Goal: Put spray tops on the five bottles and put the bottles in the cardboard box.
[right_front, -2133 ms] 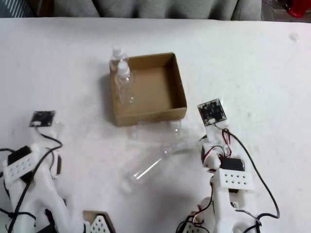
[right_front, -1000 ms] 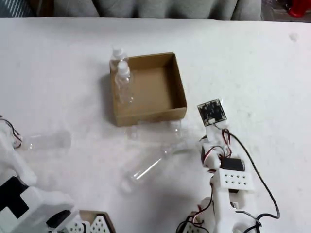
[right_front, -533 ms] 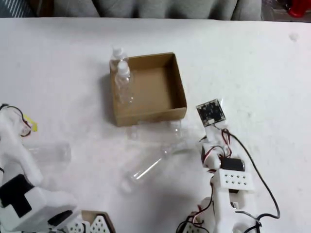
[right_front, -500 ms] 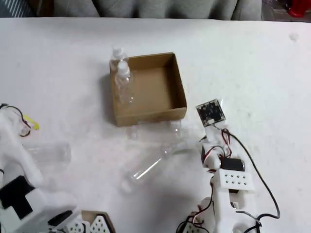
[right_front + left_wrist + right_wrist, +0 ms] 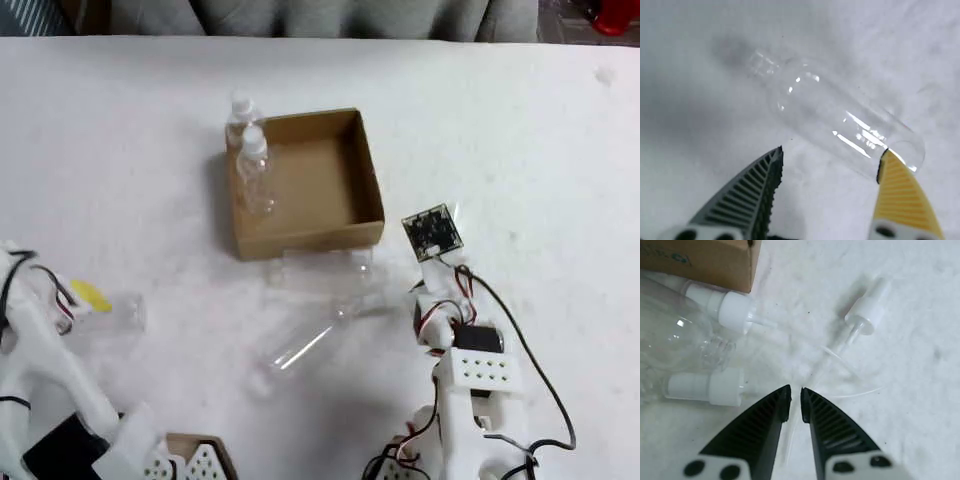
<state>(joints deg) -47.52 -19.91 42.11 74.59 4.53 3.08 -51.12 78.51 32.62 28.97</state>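
Item: uncapped clear plastic bottle [image 5: 830, 112], on its side at the lower left of the high view, just ahead of the left pincer [image 5: 832, 150].

Detail: the left pincer is parted wide and holds nothing. Its yellow finger [image 5: 900, 190] sits at the bottle's base. The neck points away, and the long axis slants across the gap rather than lying square to it, so a grasp probably wants the wrist turned first. The left arm is much the nearer. At centre is a brown cardboard box [image 5: 330, 185], with one spray-topped upright bottle [image 5: 253, 165] inside at its left wall and a second upright bottle [image 5: 238, 115] in its back-left corner. Below the box are a lying clear bottle [image 5: 320, 268] and a second lying bottle [image 5: 305, 345]. At right, the right pincer [image 5: 795, 390] has its jaws almost together with nothing clearly gripped, and a loose white spray top [image 5: 867, 310] lies near it on the white table [image 5: 520, 120].
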